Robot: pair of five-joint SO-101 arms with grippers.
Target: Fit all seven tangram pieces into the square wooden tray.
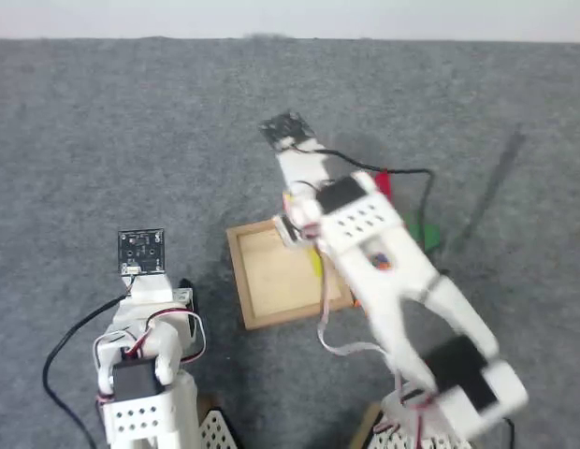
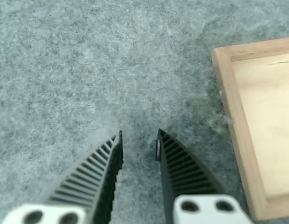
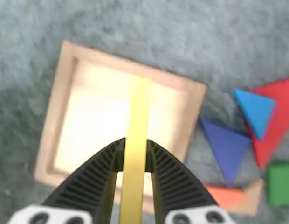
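The square wooden tray (image 1: 250, 296) lies on the grey carpet in the middle; its floor looks bare. My right gripper (image 3: 135, 149) hangs over the tray (image 3: 58, 100), shut on a yellow tangram piece (image 3: 137, 121) held edge-on; a bit of yellow (image 1: 315, 260) shows under the right arm (image 1: 365, 234) from above. Beside the tray lie a light blue triangle (image 3: 255, 111), a dark blue triangle (image 3: 226, 144), a red piece (image 3: 275, 121), an orange piece (image 3: 224, 196) and a green piece (image 3: 280, 184). My left gripper (image 2: 137, 140) is open over bare carpet, left of the tray (image 2: 237, 121).
The left arm (image 1: 145, 327) stands at the front left, well apart from the tray. A black cable (image 1: 402, 172) trails off the right arm. Red (image 1: 384, 185) and green (image 1: 426, 234) pieces peek out beyond that arm. Grey carpet spreads all around.
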